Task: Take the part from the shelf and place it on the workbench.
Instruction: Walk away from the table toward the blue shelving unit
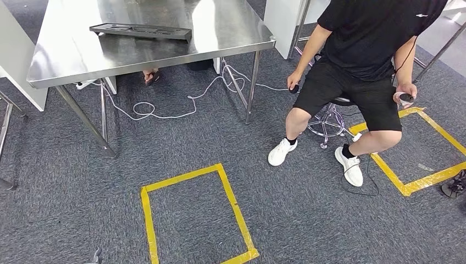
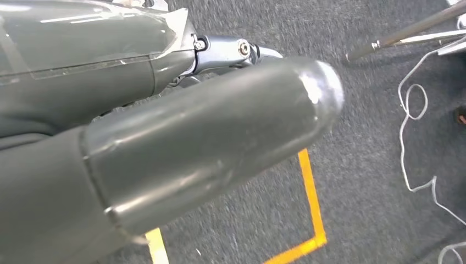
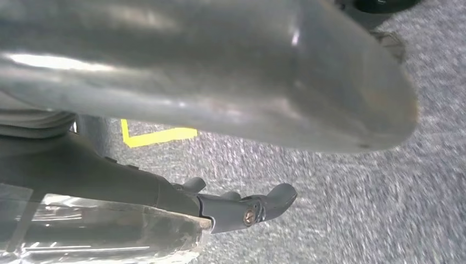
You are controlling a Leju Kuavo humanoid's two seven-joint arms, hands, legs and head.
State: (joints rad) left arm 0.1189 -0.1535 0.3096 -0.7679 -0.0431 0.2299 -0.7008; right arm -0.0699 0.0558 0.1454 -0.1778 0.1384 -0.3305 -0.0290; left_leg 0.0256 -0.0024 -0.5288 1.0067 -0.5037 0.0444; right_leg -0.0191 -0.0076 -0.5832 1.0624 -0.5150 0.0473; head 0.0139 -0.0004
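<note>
Head view gives me the steel bench [image 1: 165, 49] with a flat black part [image 1: 141, 31] lying on its top, and a seated person [image 1: 362, 71] beside it. Left wrist view: left hand [image 2: 209, 137] over carpet, seemingly empty. Right wrist view: right hand [image 3: 220, 99], fingers [image 3: 258, 206] blurred, so I cannot tell their state.

A robotics lab or test workshop. A stainless steel workbench [image 1: 148, 47] is standing on grey office carpet [image 1: 71, 181], with a flat black part [image 1: 141, 31] lying on its top. Rectangles of yellow tape [image 1: 192, 214] are marking out standing spots on the floor, one in the middle and another [image 1: 409, 151] at the right. A white cable [image 1: 165, 110] is trailing loose under the bench. A person [image 1: 362, 71] in black clothes and white shoes is sitting on a wheeled stool [image 1: 328, 121], holding a small controller [image 1: 405, 97].
</note>
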